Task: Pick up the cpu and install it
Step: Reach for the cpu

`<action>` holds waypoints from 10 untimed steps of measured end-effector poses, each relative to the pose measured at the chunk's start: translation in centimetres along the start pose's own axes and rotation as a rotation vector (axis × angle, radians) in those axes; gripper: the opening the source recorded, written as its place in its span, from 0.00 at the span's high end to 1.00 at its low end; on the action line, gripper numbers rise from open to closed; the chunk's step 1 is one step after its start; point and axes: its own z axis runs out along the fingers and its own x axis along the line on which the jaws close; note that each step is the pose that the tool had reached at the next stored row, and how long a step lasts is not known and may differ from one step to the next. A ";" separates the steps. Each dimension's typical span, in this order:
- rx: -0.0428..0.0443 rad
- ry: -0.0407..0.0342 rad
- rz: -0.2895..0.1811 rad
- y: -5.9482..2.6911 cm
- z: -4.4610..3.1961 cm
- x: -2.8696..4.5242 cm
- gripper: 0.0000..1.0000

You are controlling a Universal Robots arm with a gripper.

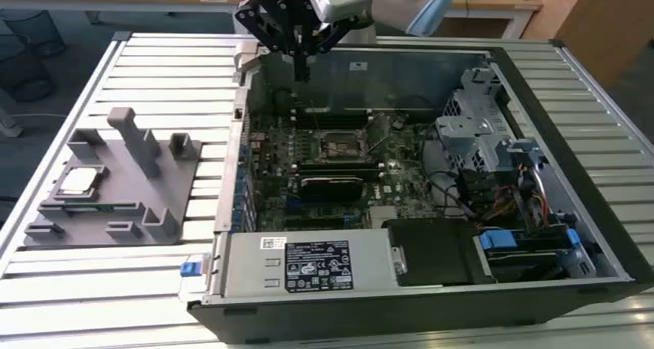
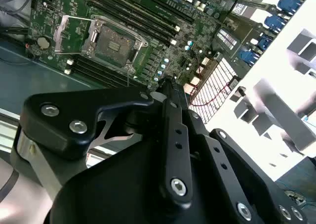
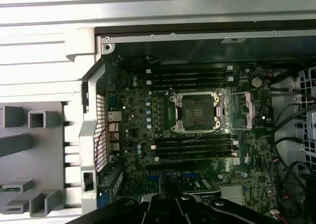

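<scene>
Jaws clenched on nothing, hanging above the open case (image 1: 409, 70). The cpu (image 1: 79, 182) lies well apart from them, flat on the grey fixture (image 1: 153, 203) on the desk (image 1: 153, 66). I judge it light, stiff, slick-topped and fragile underneath, so I would grip opposite rim edges.

Beside the dark matt sheet-metal computer case (image 1: 409, 311), the small square cpu (image 1: 80, 182) is gleaming with a glossy silver metal top, and the grey plastic holder block (image 1: 133, 138) is looking matt. Under the case, the ribbed pale metal table (image 1: 153, 73) is shining smoothly.
</scene>
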 end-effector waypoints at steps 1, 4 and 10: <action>0.0000 0.0001 0.000 0.00 0.00 0.00 0.89; 0.0001 0.0001 0.000 0.00 0.00 0.02 0.89; 0.0000 0.0000 0.000 -0.02 0.00 0.21 0.89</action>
